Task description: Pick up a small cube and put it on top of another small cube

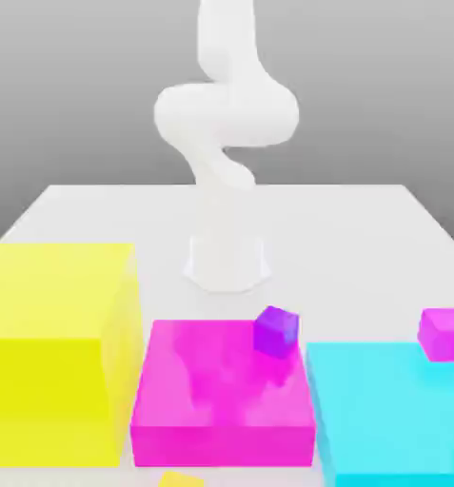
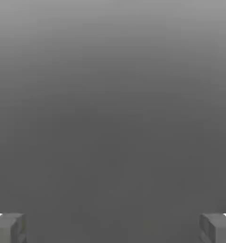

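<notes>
Taking the big magenta block (image 1: 223, 404) as our landmark, we see the huge yellow block (image 1: 57, 352) just beside it toward the exterior view's left. The small yellow-orange cube (image 1: 180, 479) peeks out in front of the magenta block. The violet-purple cube (image 1: 275, 331) sits at its far right corner. The cyan block (image 1: 390, 409) stands beside it, the pink cube (image 1: 444, 334) beyond. Our gripper (image 2: 113, 228) has its fingers (image 2: 8, 228) spread wide, holding nothing.

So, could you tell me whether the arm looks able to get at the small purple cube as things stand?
Probably yes: the purple cube sits exposed at the big magenta block's back edge, nothing above it, and the gripper is open with nothing between its fingers.
</notes>
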